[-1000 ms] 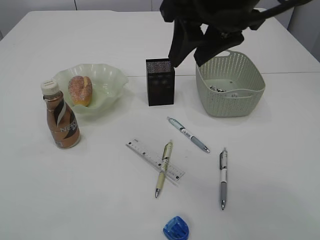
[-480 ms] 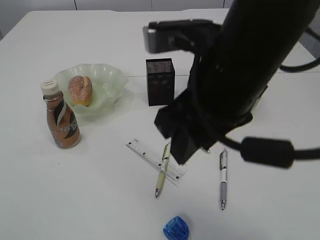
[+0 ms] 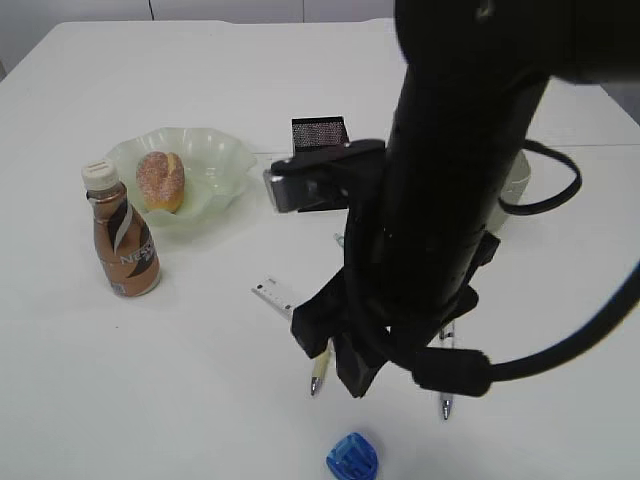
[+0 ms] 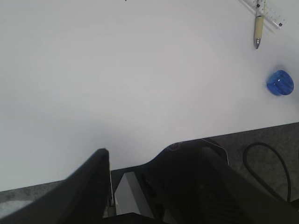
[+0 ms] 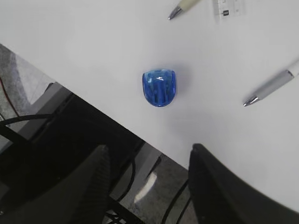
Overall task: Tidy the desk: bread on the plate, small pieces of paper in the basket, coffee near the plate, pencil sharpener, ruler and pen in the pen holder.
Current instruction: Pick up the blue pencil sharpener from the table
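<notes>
Blue pencil sharpener (image 5: 159, 87) sits on the desk (image 5: 93, 51) (near its edge), jaws apart.
</notes>
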Controlling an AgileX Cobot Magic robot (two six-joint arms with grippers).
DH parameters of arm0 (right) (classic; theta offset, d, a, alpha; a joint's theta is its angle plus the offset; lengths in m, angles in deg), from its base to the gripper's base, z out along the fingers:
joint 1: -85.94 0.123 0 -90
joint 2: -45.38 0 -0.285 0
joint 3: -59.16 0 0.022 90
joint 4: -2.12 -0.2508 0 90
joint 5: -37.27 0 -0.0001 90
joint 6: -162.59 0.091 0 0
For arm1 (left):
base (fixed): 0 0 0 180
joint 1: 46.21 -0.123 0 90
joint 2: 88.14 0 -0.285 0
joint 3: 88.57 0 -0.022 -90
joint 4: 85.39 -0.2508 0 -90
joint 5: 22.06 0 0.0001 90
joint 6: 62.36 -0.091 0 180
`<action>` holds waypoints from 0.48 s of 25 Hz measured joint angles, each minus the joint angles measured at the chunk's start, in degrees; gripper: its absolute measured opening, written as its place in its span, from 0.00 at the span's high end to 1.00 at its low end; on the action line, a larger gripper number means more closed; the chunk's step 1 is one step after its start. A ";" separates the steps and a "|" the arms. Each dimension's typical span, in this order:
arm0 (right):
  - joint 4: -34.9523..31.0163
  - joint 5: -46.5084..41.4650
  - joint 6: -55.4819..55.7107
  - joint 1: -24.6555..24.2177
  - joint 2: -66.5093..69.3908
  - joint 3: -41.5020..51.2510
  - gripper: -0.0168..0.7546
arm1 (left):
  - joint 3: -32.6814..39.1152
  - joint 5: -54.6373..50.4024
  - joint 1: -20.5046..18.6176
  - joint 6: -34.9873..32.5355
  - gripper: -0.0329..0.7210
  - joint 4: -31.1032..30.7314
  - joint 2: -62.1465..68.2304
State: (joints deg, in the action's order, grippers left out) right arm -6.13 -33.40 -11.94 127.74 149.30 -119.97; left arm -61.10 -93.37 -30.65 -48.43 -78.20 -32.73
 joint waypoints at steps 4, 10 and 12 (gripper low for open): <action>0.13 0.52 0.00 0.00 5.71 0.00 0.41 | 0.00 0.00 0.00 0.00 0.38 0.00 0.00; 0.27 1.51 -0.72 0.00 13.81 0.00 0.41 | 0.00 0.00 0.00 0.00 0.37 0.10 0.00; 0.27 2.02 -0.83 0.00 15.89 0.00 0.41 | 0.00 0.00 0.00 0.00 0.37 0.10 0.00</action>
State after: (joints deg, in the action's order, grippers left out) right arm -5.86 -31.38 -12.77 127.74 165.19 -119.97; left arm -61.10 -93.37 -30.65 -48.43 -78.09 -32.73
